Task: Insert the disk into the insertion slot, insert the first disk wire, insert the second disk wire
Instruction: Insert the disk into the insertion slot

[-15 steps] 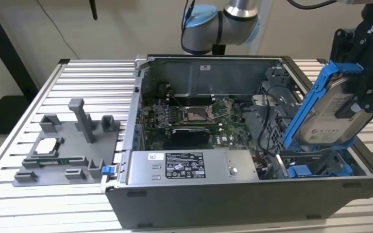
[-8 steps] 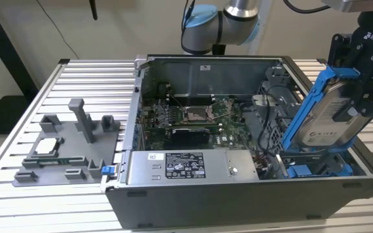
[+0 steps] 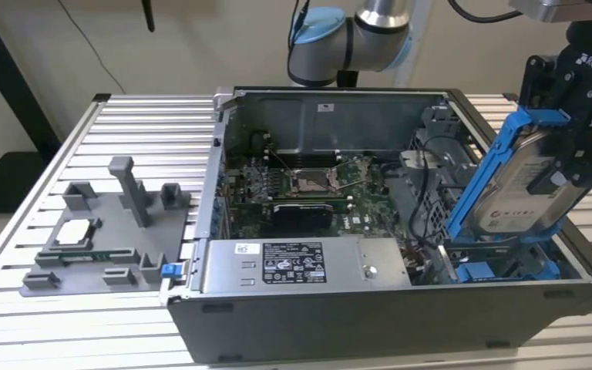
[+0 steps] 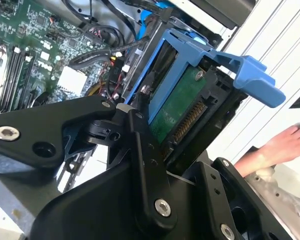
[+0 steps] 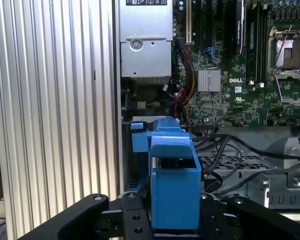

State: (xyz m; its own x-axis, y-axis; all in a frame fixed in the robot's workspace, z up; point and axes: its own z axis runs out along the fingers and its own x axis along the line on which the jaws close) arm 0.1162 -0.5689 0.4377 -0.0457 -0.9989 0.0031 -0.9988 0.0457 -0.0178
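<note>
The gripper (image 3: 561,158) is clamping its fingers tight on the one disk (image 3: 517,185), holding it steeply tilted with its lower end dipping toward the single insertion slot (image 3: 486,271) at the exterior view's right of the open computer case (image 3: 378,320). The disk-insertion step is seemingly in hand, and seating is probably calling for squaring the blue carrier with the rails. One person's hand (image 4: 285,142) is lying outside the case.

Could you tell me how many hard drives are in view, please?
1: the disk, gripped by the tool, tilted above the insertion slot at the exterior view's right. Others may be hidden inside the computer case.
</note>
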